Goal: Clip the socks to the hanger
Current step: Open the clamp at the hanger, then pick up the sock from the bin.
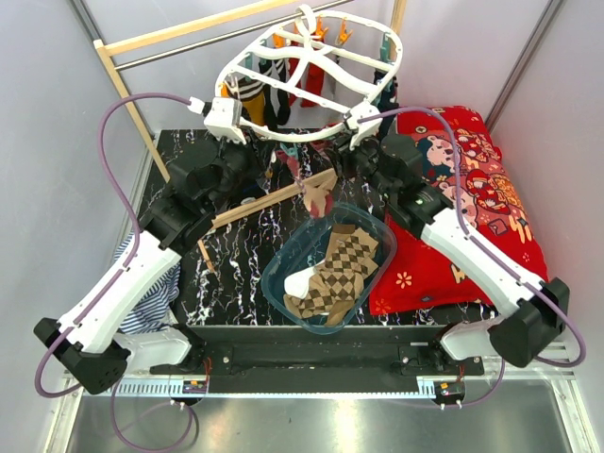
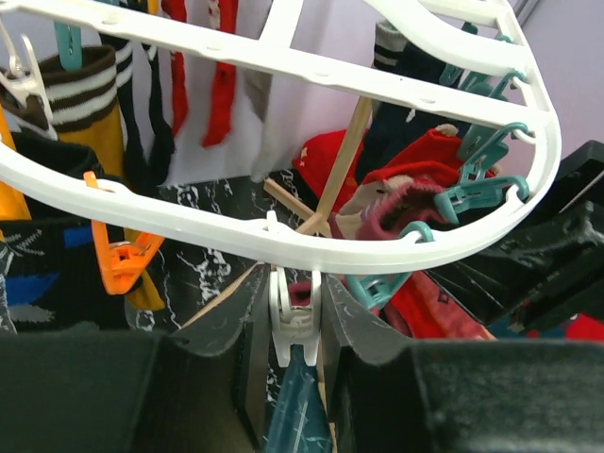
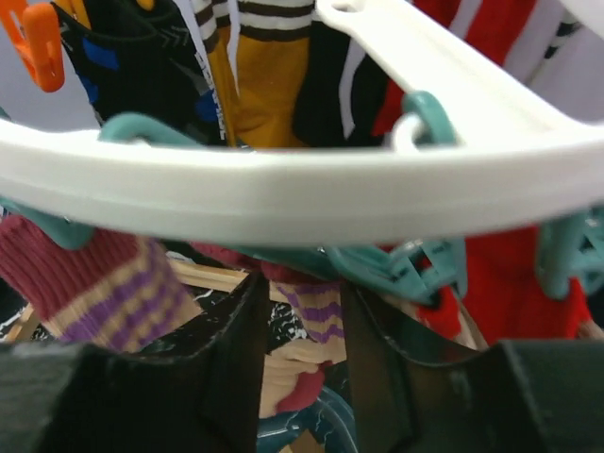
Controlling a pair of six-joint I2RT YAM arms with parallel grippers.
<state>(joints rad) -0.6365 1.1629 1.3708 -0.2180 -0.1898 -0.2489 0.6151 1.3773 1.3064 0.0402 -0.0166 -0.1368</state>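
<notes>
Left gripper (image 2: 293,311) is up under the near rim of the large white oval plastic drying hanger (image 2: 311,71). Its two dark fingers (image 2: 241,326) are pinched in close on a small white plastic tab (image 2: 289,321) hanging from that rim, touching it on both sides. That is a firm clench.

Across from it, the right gripper (image 3: 302,294) sits just under the same rim. Its fingers (image 3: 377,363) are parted by a narrow gap, and a teal plastic clip (image 3: 377,269) lies right above them. A maroon sock with purple and tan stripes (image 3: 104,293) shows in that gap and off to the left. Whether the fingers are actually pressing the sock or the clip, I cannot tell.

From above, the hanger hangs at the back over the black marbled table (image 1: 236,274), with both grippers meeting at its front edge. The striped sock dangles between them, over the clear bluish oval tub (image 1: 274,283). Tan-brown argyle socks (image 1: 340,269) lie piled in the tub. More socks are already clipped up, among them a mustard sock with a striped cuff (image 2: 90,113).
</notes>
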